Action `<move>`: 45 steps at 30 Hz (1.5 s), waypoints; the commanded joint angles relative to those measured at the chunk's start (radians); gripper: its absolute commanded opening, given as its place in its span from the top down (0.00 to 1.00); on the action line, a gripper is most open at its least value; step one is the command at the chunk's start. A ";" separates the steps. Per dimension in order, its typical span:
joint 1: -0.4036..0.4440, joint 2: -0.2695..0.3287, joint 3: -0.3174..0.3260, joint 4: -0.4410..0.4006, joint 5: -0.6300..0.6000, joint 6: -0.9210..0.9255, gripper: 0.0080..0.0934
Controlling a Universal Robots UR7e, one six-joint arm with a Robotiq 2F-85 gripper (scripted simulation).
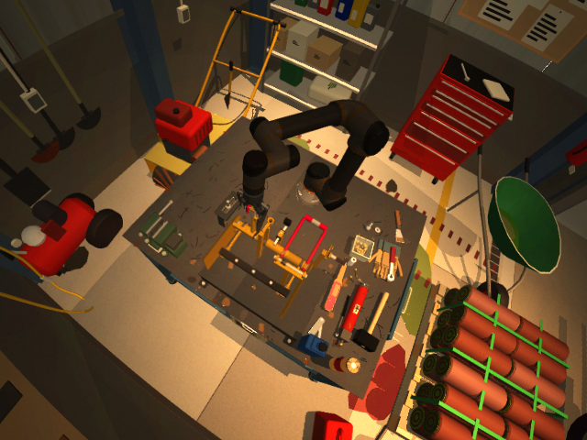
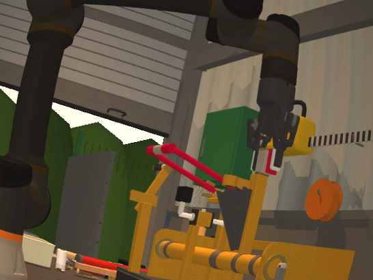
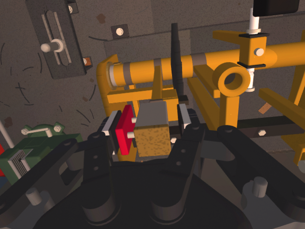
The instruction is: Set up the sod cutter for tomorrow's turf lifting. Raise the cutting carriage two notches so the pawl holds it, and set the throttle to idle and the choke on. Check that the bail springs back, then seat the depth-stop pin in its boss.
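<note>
My gripper (image 3: 146,120) stands over the top of the sod cutter's yellow lift lever (image 2: 257,205), its fingers apart on either side of the lever's grey-and-yellow handle block (image 3: 152,129) and the red release paddle (image 3: 124,128); it holds nothing. The yellow sod cutter frame (image 1: 265,251) sits on the dark bench, with the dark toothed sector (image 2: 235,215) beside the lever. The red bail (image 1: 306,241) stands tilted up to the right. The black-knobbed control lever (image 2: 184,196) and the ring-shaped boss (image 3: 231,79) lie close by. The slotted control plate (image 3: 57,46) lies on the bench to the left.
Behind the bench stand shelves, a red tool chest (image 1: 450,118) and a yellow mower handle. On the bench, a green vise (image 1: 163,232) lies left of the cutter, and hand tools, a red cylinder (image 1: 355,308) and a mallet lie to the right. Turf rolls are stacked at far right.
</note>
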 commanded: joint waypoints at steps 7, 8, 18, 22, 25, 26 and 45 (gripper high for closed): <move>0.000 0.000 0.000 0.000 0.000 0.000 0.41; 0.000 0.000 0.000 0.000 0.000 0.000 0.41; 0.000 0.000 0.000 0.000 0.000 0.000 0.63; 0.000 0.000 0.000 0.000 0.000 0.000 0.72; 0.000 0.000 0.000 0.000 0.000 0.000 0.79; 0.000 0.000 0.000 0.000 0.000 0.000 0.82; -0.012 -0.028 0.029 -0.025 0.013 -0.012 1.00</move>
